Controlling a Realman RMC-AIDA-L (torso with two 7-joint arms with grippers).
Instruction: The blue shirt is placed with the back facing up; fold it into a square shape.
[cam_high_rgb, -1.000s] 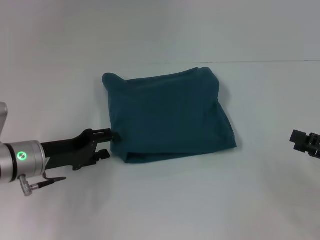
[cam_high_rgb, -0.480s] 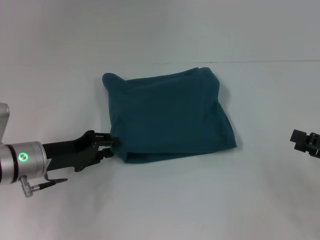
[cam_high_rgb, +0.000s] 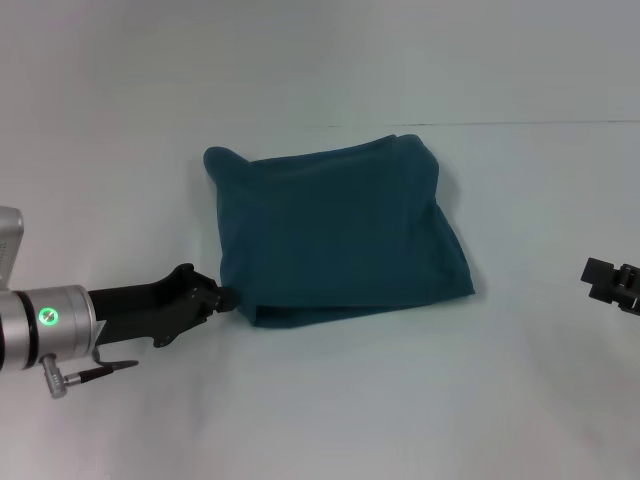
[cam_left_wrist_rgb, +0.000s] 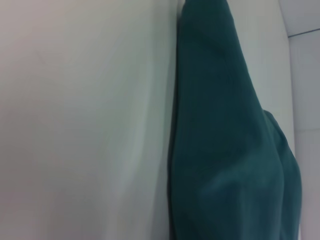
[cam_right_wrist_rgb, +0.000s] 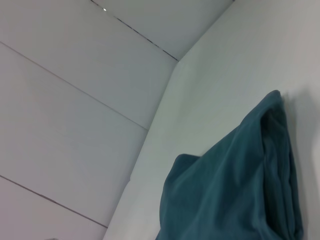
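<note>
While the blue shirt (cam_high_rgb: 342, 232) lies folded at the table (cam_high_rgb: 400, 400) centre, showing no writing, the left gripper (cam_high_rgb: 222, 296), fingers closed together, touches its near-left corner; the right gripper (cam_high_rgb: 612, 283) waits far right.

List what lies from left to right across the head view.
left gripper at the shirt's near-left corner → blue shirt folded on the table → right gripper at the right edge.

We see the shirt (cam_high_rgb: 340, 235) in plain dark teal-blue, no pattern showing. The table (cam_high_rgb: 400, 400) is white. The left gripper (cam_high_rgb: 222, 296) is black, its arm silver with a green light.
</note>
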